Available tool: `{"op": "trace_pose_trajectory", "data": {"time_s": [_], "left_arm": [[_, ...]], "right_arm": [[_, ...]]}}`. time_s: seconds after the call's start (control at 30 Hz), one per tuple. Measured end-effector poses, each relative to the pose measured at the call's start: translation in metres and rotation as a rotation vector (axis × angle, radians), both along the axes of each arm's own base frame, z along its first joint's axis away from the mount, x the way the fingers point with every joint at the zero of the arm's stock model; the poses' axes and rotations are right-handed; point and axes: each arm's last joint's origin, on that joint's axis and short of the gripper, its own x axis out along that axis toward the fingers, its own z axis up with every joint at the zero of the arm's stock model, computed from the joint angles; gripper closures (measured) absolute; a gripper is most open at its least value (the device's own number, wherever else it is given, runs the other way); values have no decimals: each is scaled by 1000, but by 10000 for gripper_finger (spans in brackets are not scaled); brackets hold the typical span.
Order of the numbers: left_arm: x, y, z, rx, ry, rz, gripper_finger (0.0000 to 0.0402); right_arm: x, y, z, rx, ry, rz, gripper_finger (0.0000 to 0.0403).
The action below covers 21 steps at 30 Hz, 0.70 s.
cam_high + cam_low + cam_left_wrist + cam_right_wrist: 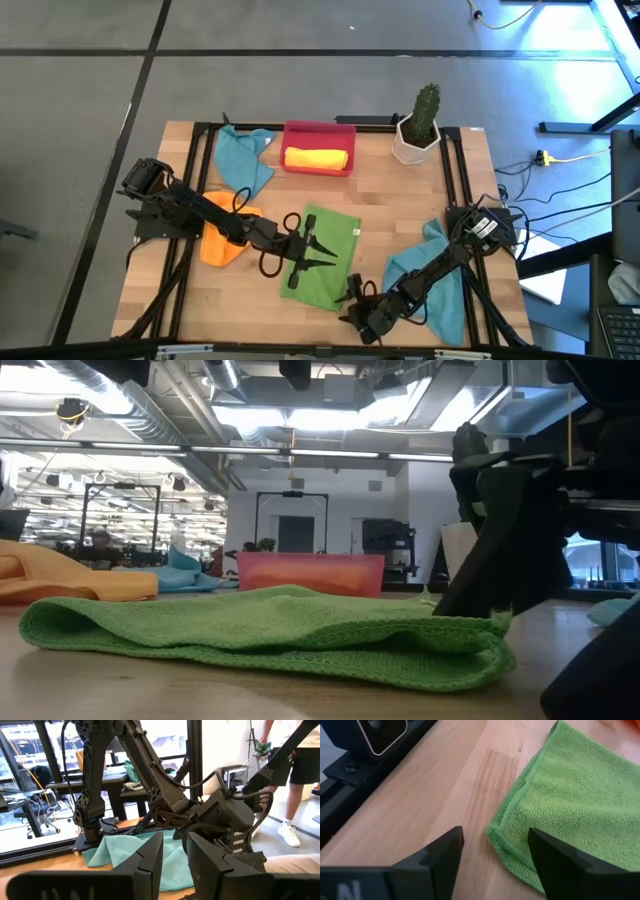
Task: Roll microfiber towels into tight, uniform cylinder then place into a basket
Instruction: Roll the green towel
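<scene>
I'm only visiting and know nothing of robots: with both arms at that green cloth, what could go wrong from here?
The right gripper stands with jaws open around the folded corner of the green towel; closing there might catch only the top layer, so the roll could start loose.

The left gripper hovers over the same towel, so the two arms could bump as they work.

The basket already holds a yellow roll, but there is still room for another.

Open-plan lab/office: exposed ceiling ducts, desks, concrete floor
</scene>
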Motion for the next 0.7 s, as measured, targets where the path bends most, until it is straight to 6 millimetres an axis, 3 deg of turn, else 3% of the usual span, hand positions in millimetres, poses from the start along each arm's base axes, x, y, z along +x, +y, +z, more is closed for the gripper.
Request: {"op": "trace_pose_trajectory", "data": {"time_s": [0.3,0.7], "left_arm": [[-1,-3,0,-72,19,-40,321],[-12,-28,-11,-29,127,-121,302]], "right_arm": [[0,1,0,-55,-4,59,250],[0,2,0,-71,-12,106,342]]}}
